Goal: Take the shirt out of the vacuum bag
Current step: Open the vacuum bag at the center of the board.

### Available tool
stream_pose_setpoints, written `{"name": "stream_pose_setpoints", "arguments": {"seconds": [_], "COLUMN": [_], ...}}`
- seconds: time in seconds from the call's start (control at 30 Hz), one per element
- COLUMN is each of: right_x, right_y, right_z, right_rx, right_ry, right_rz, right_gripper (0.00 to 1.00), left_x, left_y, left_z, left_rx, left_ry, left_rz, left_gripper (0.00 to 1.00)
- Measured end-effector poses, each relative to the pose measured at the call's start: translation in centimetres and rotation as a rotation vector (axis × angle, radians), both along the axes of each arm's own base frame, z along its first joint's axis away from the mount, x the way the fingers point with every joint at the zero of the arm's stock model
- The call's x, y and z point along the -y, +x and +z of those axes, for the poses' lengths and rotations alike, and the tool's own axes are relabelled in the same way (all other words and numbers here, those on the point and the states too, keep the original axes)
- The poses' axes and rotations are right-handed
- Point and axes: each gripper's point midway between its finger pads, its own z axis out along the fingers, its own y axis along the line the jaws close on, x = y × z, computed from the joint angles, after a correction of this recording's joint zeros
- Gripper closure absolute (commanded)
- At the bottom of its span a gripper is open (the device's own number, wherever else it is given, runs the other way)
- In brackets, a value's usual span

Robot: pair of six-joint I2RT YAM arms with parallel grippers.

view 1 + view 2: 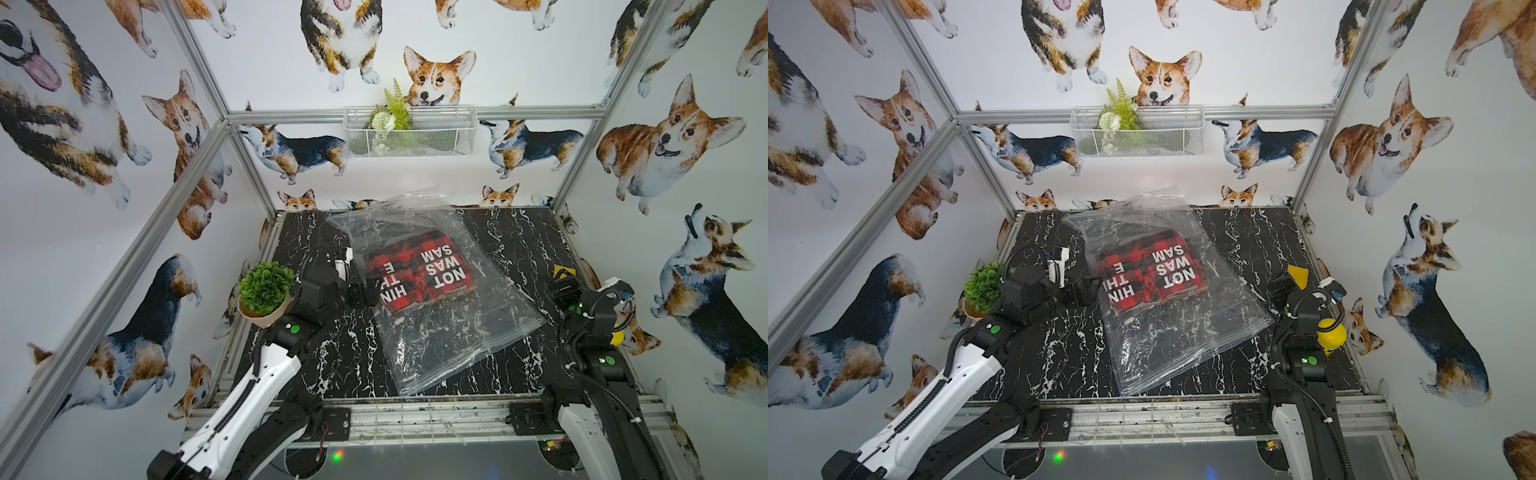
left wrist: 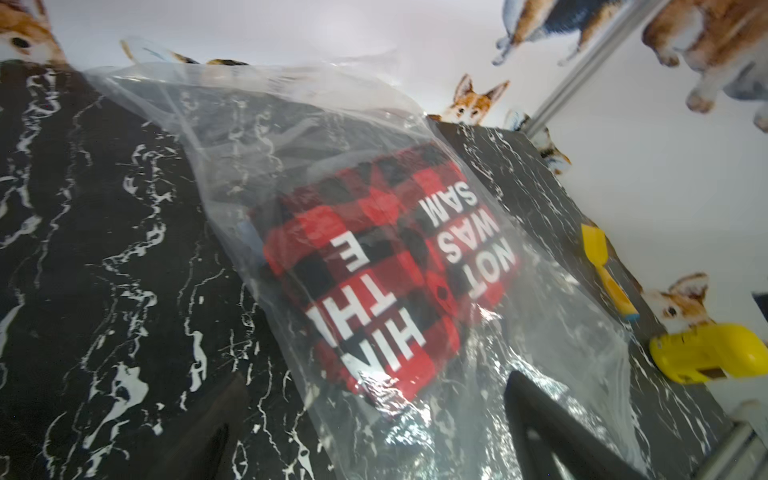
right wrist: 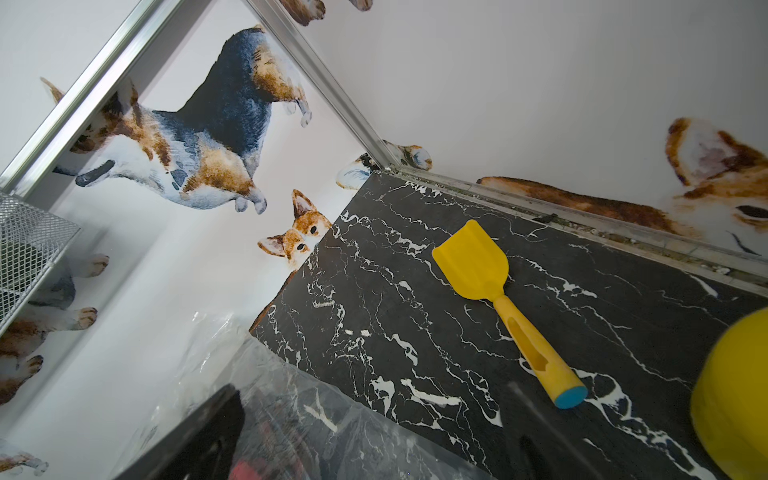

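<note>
"While the left claw (image 2: 374, 376) stands wide with nothing between its fingers, which step is shown?" asks the student.

"The approach, by my reading," says the tutor. "One finger (image 2: 552, 424) overlies the plastic of the vacuum bag (image 1: 440, 332) and its partner overlies the bare desk (image 1: 345, 357), so the claw straddles the bag's side edge without gripping it. Just ahead, inside the bag, lies the folded red-and-black checked shirt (image 1: 419, 270)."

"And the right claw (image 1: 563, 286)?"

"Equally wide, equally empty, at the bag's opposite side, so the bag lies between the two claws. Just beyond it rests a yellow scoop (image 3: 478, 266). Behind the left claw stands a potted plant (image 1: 266, 291). Neither matters here."

"What does the next move call for?"

"A pinch on film alone. The ribbed strip that looks like the zip seal (image 1: 469, 363) runs along the end nearer the arm bases than either claw, and the shirt sits toward the other end. Whether that seal is open cannot be told. I judge that one claw must pin the bag while its partner works at the mouth. Slick plastic is likely to slide."
</note>
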Motion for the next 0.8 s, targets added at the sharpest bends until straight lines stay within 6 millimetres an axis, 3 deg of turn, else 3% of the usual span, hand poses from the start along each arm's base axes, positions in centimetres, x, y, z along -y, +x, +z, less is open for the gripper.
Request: {"name": "stream_pose_setpoints", "arguments": {"seconds": [0.17,0.3,0.47,0.63,0.8], "right_x": [-0.3,-0.4,-0.5,-0.5,-0.5], "right_y": [0.1,-0.5,-0.8,-1.1,-1.6], "right_z": [0.6,0.3,0.8,1.9,3.2], "right_rx": [-0.077,-0.114,-0.121,-0.118,-0.105], "right_ry": [-0.007,-0.021,-0.026,-0.048,-0.051], "right_rz": [0.024,0.037,0.044,0.052,0.051], "right_gripper": [0.00,0.00,0.00,0.00,0.00], "left_x": [7.5,11.6,14.8,20.8,25.6], "left_y": [-6.7,-10.7,-12.3,-15.0,-16.8], "left_z": [-2.7,-4.7,-5.9,-6.9,-9.9], "left_rx": [-0.041,-0.029,0.023,0.108,0.172], "left_ry": [0.151,0.315,0.439,0.557,0.697], "left_rz": [-0.261,-0.382,-0.418,-0.514,-0.578], "left_gripper": [0.00,0.00,0.00,0.00,0.00]}}
